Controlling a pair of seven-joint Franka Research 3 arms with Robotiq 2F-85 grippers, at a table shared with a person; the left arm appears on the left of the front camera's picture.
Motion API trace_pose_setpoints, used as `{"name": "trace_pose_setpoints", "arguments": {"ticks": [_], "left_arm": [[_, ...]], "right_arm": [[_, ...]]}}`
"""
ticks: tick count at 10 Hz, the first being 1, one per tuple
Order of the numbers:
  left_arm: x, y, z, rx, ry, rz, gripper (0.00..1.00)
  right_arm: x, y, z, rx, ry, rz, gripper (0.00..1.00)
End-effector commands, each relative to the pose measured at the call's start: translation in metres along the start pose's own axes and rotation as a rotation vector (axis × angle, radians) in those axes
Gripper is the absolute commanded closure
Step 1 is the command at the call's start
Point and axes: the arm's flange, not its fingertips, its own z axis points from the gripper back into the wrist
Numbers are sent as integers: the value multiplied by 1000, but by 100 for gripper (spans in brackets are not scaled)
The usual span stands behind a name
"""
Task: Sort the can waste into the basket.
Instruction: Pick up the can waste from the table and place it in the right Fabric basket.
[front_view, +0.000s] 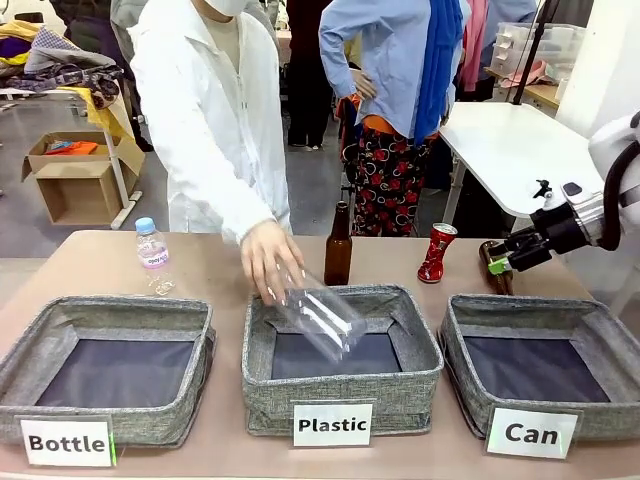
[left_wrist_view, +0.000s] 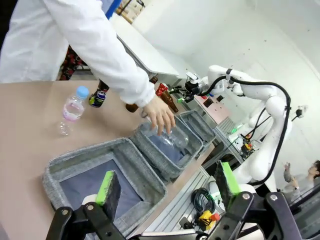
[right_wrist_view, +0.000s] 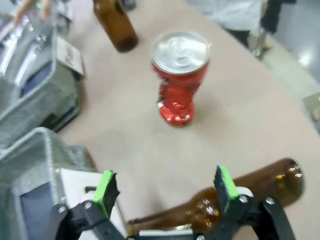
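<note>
Front view: brown bottle (front_view: 496, 272) half hidden behind the right gripper (front_view: 497, 264), upright or lying not clear; "Can" basket (front_view: 545, 312) clipped by the right edge. Right wrist view: soft throughout; same bottle crossed by green-padded fingers (right_wrist_view: 226, 182) and cut by the bottom edge, second bottle (right_wrist_view: 116, 27) cut by the top edge. Left wrist view: black-and-blue can (left_wrist_view: 98, 98) partly behind a white sleeve (left_wrist_view: 115, 60); red can (left_wrist_view: 161, 89) too small for detail.
</note>
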Motion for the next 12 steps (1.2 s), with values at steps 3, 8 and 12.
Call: {"name": "trace_pose_setpoints", "arguments": {"ticks": [3,8,12], "left_arm": [[3,0,0,-12,-16,-24,0],[3,0,0,-12,-16,-24,0],[3,0,0,-12,-16,-24,0]], "right_arm": [[21,-26,-6,56,-83,77,0],[16,-50,-45,-1,-142,111,0],[11,-49,-75,101,-122,120,0]]}}
